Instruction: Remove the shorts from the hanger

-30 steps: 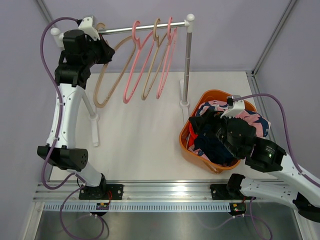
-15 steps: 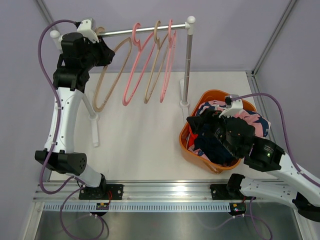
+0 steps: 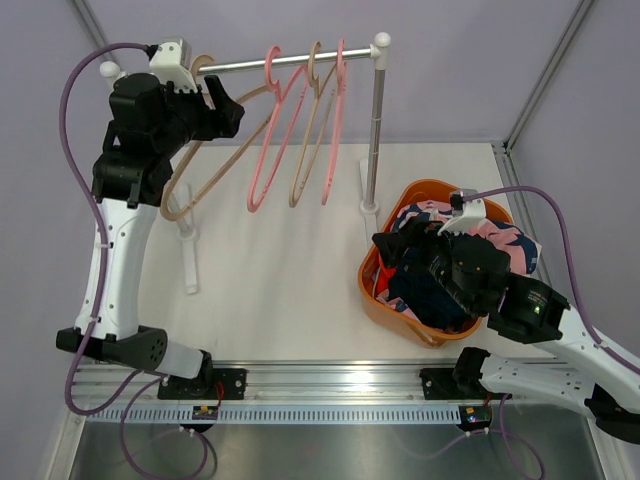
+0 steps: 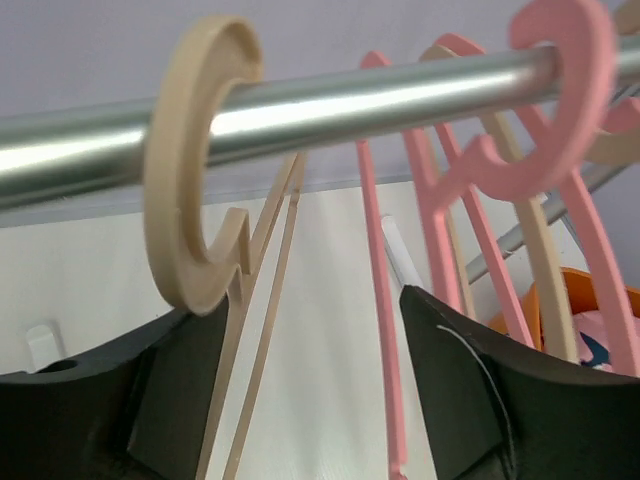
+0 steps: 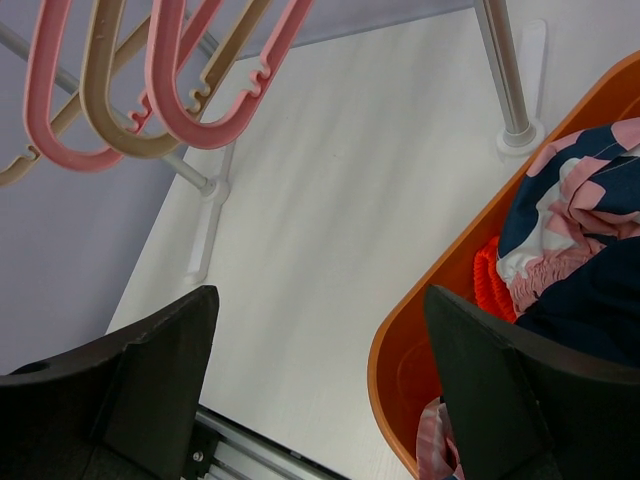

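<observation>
Every hanger on the steel rail (image 3: pixel 300 57) is bare: a beige hanger (image 3: pixel 200 180) at the left, then pink, beige and pink ones. My left gripper (image 3: pixel 228 105) is open at the beige hanger's neck; in the left wrist view its hook (image 4: pixel 185 200) hangs on the rail (image 4: pixel 400 95), just above the left finger of the gripper (image 4: pixel 305 310). The shorts lie in the orange basket (image 3: pixel 385 305): pink-and-navy patterned shorts (image 3: pixel 500 235), dark navy shorts (image 3: pixel 420 290) and bright orange shorts (image 5: pixel 490 275). My right gripper (image 3: pixel 388 265) hangs open and empty over the basket's left rim (image 5: pixel 400 350).
The rack's right post (image 3: pixel 375 130) stands just left of the basket, with white feet on the table. A pink hanger (image 4: pixel 545 150) and the others hang close to the right of my left gripper. Grey walls enclose the table.
My left gripper has opened. The beige hanger's lower end has swung left. The right arm has barely moved.
</observation>
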`<state>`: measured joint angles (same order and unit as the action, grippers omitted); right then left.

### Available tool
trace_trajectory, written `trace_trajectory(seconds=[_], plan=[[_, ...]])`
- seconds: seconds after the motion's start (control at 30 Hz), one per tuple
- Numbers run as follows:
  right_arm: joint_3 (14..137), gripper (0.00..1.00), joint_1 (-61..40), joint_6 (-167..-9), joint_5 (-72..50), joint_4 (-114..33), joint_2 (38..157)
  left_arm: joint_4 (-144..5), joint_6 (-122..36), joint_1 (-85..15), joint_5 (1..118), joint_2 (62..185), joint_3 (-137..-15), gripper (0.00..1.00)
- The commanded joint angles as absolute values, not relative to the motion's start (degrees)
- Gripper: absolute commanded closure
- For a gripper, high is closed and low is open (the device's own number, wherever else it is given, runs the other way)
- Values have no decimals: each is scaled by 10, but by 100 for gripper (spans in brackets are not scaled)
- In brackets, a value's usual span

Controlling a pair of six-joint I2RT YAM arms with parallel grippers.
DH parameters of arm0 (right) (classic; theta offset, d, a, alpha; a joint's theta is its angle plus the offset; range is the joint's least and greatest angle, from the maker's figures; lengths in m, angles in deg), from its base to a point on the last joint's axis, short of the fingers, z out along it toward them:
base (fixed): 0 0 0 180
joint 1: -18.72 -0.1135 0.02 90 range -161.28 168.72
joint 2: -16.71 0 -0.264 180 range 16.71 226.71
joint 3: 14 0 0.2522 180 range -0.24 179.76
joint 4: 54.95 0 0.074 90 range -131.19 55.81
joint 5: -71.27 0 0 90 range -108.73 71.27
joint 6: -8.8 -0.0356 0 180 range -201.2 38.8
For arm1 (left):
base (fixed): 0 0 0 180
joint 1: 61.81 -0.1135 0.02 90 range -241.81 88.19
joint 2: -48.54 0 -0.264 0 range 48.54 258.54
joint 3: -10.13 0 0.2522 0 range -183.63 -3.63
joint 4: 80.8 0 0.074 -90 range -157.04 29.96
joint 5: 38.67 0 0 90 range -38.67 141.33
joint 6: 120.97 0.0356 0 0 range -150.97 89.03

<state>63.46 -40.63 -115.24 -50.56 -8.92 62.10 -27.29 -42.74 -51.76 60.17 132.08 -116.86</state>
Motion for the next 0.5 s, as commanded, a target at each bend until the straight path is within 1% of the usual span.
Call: trace_trajectory(seconds=[0.0, 0.03, 0.1, 0.23, 0.27, 0.37, 0.47], plan=[[633, 7, -407, -1140, -500, -117, 616, -270, -412, -497, 562, 1267, -1186, 24], [631, 6, -407, -1137, -500, -120, 614, -264, -410, -494, 555, 1261, -1183, 21], [626, 1, -407, -1132, -500, -127, 610, -261, -408, -487, 540, 1236, -1171, 20], [621, 0, -406, -1125, -501, -139, 605, -271, -420, -473, 534, 1174, -1118, 19], [623, 1, -407, -1125, -503, -138, 606, -278, -423, -462, 531, 1158, -1085, 19], [628, 0, -407, -1122, -514, -132, 611, -290, -425, -436, 534, 1104, -1045, 18], [631, 1, -406, -1117, -529, -129, 617, -289, -426, -413, 560, 1066, -1001, 18]])
